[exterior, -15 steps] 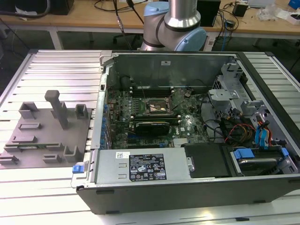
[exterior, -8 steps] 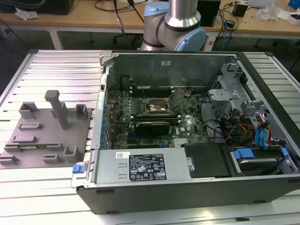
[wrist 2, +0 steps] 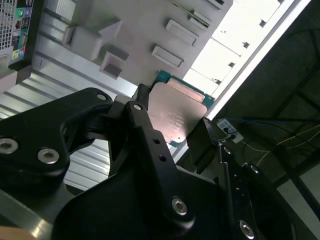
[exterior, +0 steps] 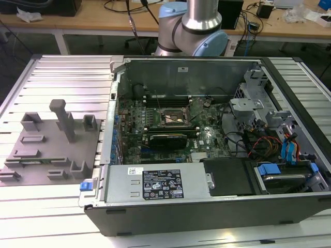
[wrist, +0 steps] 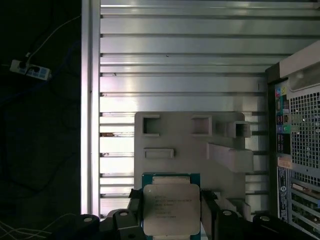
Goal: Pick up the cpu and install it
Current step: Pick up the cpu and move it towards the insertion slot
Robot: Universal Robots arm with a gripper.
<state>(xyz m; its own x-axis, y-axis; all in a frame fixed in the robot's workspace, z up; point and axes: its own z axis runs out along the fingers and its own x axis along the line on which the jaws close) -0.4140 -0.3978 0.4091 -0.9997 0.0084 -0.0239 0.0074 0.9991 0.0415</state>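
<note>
The cpu [wrist: 171, 209], a flat square chip with a silvery top and a green rim, sits between my gripper's [wrist: 171, 212] black fingers [wrist: 134, 207], which are shut on two opposite edges of it. In the second wrist view the cpu [wrist 2: 175, 112] is clamped the same way by the gripper [wrist 2: 172, 117]. It hangs well above the grey fixture tray [wrist: 190, 150], close to the tray's edge. The motherboard socket [exterior: 173, 118] lies inside the open computer case [exterior: 207, 206], with its metal frame around a dark square.
The grey fixture tray [exterior: 51, 150] with raised blocks lies on the ribbed metal table [exterior: 62, 72] at the exterior view's left. The case holds cables, drive bays [exterior: 289, 175] and a power supply [exterior: 155, 183]. The arm's base [exterior: 191, 26] stands behind the case.
</note>
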